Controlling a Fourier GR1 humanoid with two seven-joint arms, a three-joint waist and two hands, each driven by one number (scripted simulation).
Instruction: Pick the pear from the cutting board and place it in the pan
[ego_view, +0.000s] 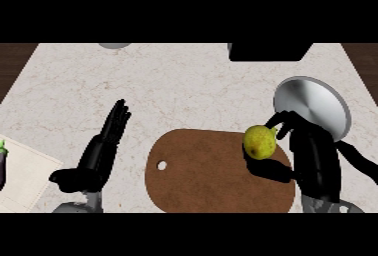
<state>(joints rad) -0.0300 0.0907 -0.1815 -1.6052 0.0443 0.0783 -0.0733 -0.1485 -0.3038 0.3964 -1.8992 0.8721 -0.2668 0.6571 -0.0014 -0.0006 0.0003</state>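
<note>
My right hand (314, 150) has its fingers curled round the pear (260, 141) above the cutting board (214, 175), with the pan (314, 105) just beyond it, up and rightward.

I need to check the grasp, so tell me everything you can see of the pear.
The pear is yellow-green with faint brownish speckling, its skin looking matte. It sits at the right edge of the brown cutting board, with the hand's black thumb below it. The right hand curls round its right side, fingers over its top. Just beyond it to the upper right lies the silvery pan. A short stem is visible.
</note>
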